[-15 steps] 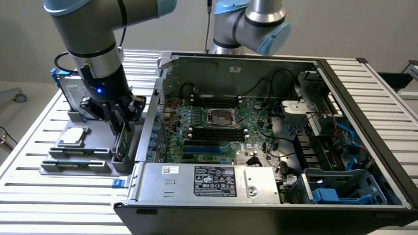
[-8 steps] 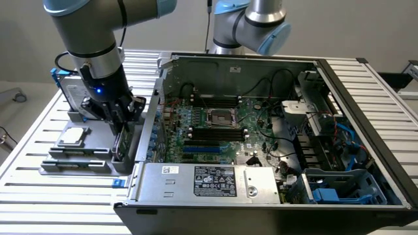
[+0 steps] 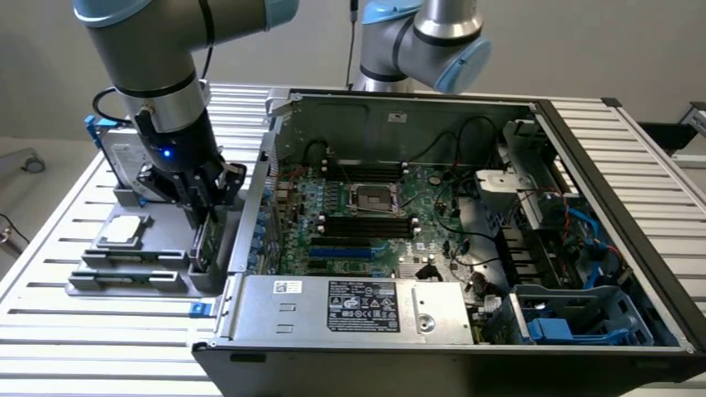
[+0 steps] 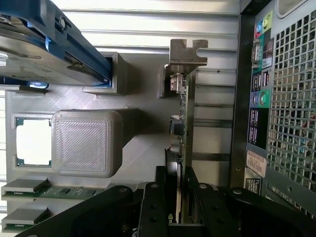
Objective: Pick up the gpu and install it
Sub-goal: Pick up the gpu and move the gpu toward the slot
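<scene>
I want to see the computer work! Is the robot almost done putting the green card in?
Not yet. Done: nothing is installed so far. In hand: the end effector sits around the edge of the gpu, which stands upright in the gray holder beside the computer case. Left: the card is not lifted out, and it is not in the motherboard.

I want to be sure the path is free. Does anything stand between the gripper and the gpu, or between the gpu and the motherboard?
Nothing visible separates the gripper from the gpu; it is down over the card in the gray holder. The case's side wall stands between the holder and the motherboard.
</scene>
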`<state>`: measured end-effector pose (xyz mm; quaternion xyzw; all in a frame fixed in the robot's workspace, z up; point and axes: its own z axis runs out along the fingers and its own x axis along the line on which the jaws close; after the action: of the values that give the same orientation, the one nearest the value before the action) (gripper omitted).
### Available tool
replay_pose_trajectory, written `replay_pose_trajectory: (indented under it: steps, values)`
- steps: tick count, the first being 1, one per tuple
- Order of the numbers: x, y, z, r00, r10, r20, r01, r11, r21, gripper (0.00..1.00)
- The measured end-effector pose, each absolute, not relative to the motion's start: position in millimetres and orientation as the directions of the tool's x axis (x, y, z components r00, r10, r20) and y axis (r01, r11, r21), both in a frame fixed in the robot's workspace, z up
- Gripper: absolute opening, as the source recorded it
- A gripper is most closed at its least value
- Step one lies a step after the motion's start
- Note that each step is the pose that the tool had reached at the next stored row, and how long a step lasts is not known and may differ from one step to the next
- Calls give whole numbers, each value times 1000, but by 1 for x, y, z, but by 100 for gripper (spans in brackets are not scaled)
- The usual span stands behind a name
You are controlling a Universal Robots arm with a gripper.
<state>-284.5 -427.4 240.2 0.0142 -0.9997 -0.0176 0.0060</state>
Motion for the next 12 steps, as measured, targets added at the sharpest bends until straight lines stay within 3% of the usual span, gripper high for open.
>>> replay_pose_trajectory:
  steps: [5,12]
  values:
    - [-285,-427,243,-1000,-28,11,-28,999,36,26]
    - [-285,-427,273,-1000,-28,11,-28,999,37,26]
